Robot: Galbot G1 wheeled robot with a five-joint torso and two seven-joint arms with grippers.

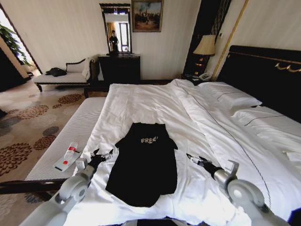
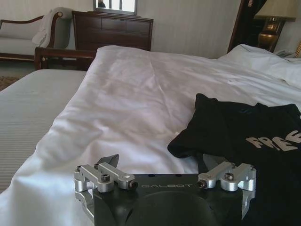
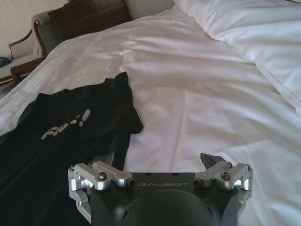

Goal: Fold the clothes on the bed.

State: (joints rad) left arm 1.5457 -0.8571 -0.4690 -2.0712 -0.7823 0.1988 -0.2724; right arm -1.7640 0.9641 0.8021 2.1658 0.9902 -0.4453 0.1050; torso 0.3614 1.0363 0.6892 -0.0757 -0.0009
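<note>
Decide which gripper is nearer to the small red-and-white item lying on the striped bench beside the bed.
Left. The left gripper hovers over the white duvet edge, close beside the red-and-white item on the bench. The right gripper sits across the black T-shirt, on the far side.

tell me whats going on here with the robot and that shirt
A two-armed robot is at the bed, where a black T-shirt lies spread flat on the white duvet, not yet folded. The left pincer hovers by the shirt's left edge and the right pincer sits off its right edge. Both pincers are open and hold nothing.
</note>
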